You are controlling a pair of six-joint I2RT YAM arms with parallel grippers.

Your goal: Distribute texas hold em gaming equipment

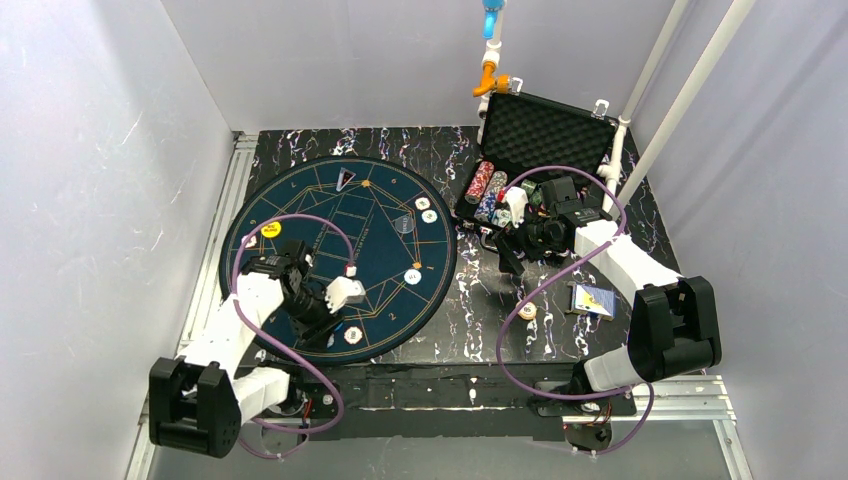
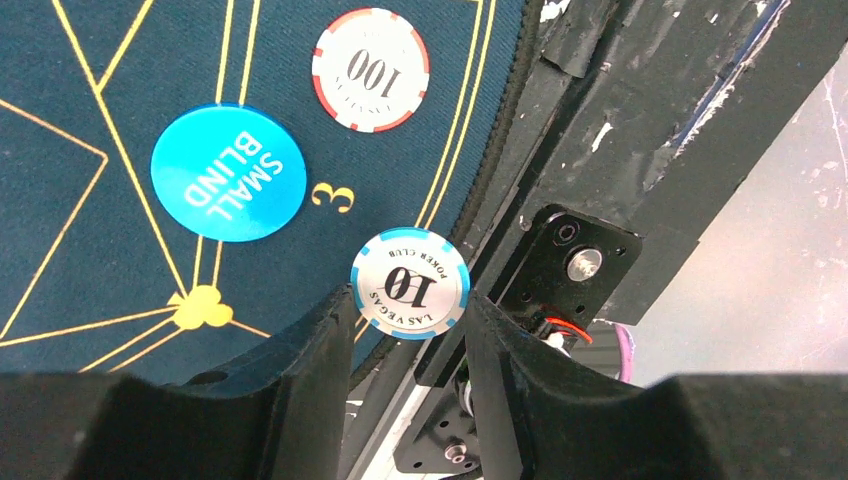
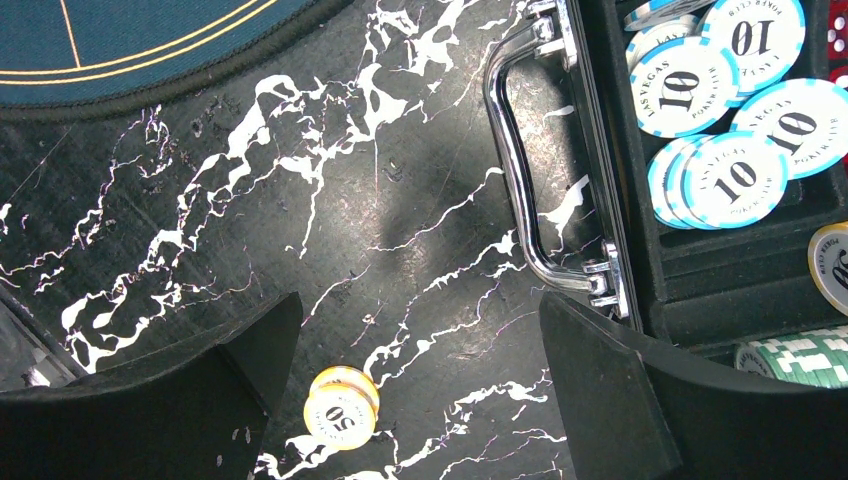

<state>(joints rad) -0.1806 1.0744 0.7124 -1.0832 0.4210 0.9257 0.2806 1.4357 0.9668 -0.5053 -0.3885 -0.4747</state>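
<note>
In the left wrist view my left gripper (image 2: pixel 408 305) is shut on the edges of a blue-and-white "10" chip (image 2: pixel 410 283), low over the near rim of the round mat (image 2: pixel 90 80). A blue "SMALL BLIND" disc (image 2: pixel 228 172) and a red-and-white "100" chip (image 2: pixel 371 69) lie on the mat beyond it. My right gripper (image 3: pixel 420 340) is open and empty above the table, beside the case handle (image 3: pixel 515 170). Two stacked yellow "50" chips (image 3: pixel 340 405) lie near its left finger. Blue "10" chips (image 3: pixel 735 180) fill part of the case.
From the top view, the open black case (image 1: pixel 560 130) stands at the back right with rows of chips (image 1: pixel 481 181). A yellow disc (image 1: pixel 271 229) and chips (image 1: pixel 412 277) lie on the mat. Blue-backed cards (image 1: pixel 592 299) lie by the right arm. Grey walls close in on both sides.
</note>
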